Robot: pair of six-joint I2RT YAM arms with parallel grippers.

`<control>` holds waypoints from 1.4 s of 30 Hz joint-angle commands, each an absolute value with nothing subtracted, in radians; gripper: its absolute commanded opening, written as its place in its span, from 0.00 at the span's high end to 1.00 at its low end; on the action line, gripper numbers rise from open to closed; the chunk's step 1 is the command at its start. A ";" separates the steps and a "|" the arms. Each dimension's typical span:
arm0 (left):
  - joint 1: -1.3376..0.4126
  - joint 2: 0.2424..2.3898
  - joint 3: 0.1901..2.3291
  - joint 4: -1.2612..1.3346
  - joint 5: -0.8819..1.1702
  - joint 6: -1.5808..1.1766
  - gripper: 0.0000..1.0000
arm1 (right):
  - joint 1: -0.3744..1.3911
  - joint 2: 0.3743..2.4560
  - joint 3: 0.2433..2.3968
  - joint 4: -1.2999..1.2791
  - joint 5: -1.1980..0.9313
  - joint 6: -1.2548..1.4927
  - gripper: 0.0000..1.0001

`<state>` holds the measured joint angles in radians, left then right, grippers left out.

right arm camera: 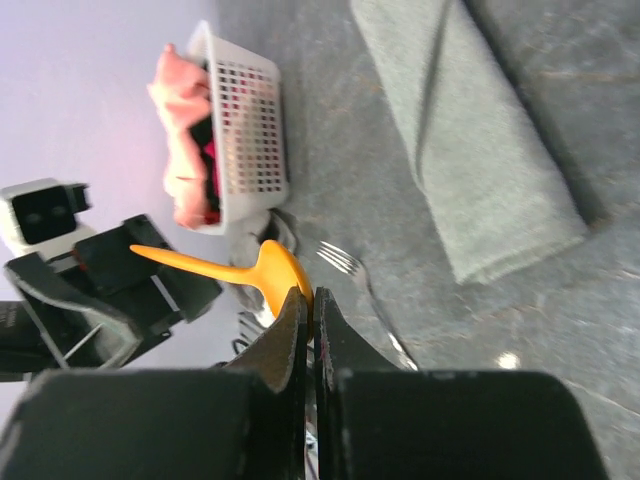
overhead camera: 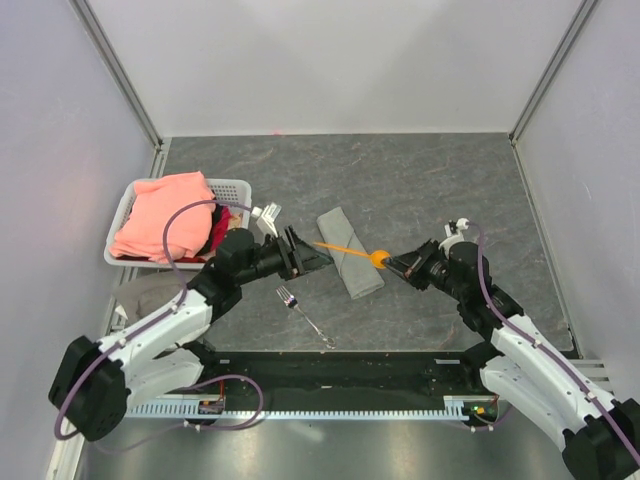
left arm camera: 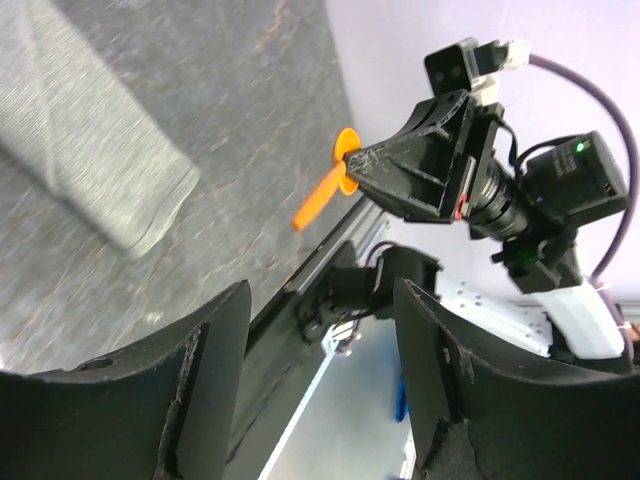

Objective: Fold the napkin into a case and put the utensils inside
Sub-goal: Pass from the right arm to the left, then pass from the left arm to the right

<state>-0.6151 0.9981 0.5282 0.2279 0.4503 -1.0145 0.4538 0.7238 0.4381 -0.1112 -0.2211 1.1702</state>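
The napkin lies folded into a narrow grey case (overhead camera: 350,251) on the table's middle; it also shows in the left wrist view (left arm camera: 95,130) and the right wrist view (right arm camera: 470,140). My right gripper (overhead camera: 393,262) is shut on the bowl of the orange spoon (overhead camera: 352,251), holding it above the case with the handle pointing left; the spoon shows in the right wrist view (right arm camera: 235,268) and the left wrist view (left arm camera: 327,190). My left gripper (overhead camera: 312,253) is open and empty, facing the spoon's handle tip. The metal fork (overhead camera: 305,315) lies on the table in front of the case.
A white plastic basket (overhead camera: 232,190) with a salmon-pink cloth (overhead camera: 165,215) stands at the left. A whitish-grey rag (overhead camera: 150,292) lies under the left arm. A black rail runs along the near edge (overhead camera: 340,370).
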 commanded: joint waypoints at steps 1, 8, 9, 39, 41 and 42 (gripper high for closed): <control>-0.629 1.098 0.561 0.538 0.445 -1.137 0.34 | 0.454 0.747 0.437 0.074 -0.235 1.253 1.00; -0.638 1.229 0.641 0.630 0.385 -1.158 0.35 | 0.454 0.741 0.416 0.095 -0.255 1.256 1.00; -0.638 1.244 0.655 0.630 0.385 -1.149 0.35 | 0.453 0.739 0.407 0.107 -0.258 1.256 1.00; -0.571 1.503 0.917 0.394 0.951 -0.934 0.92 | 0.434 0.916 0.621 -0.298 -0.623 0.672 0.58; -0.571 1.512 0.927 0.393 0.957 -0.931 0.92 | 0.436 0.913 0.614 -0.298 -0.632 0.675 0.64; -0.571 1.514 0.928 0.391 0.957 -0.934 0.92 | 0.434 0.914 0.612 -0.298 -0.637 0.678 0.66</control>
<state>-0.5751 1.5108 0.8684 0.3904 0.8757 -0.9802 0.4408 0.9241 0.5991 -0.2687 -0.6102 0.7105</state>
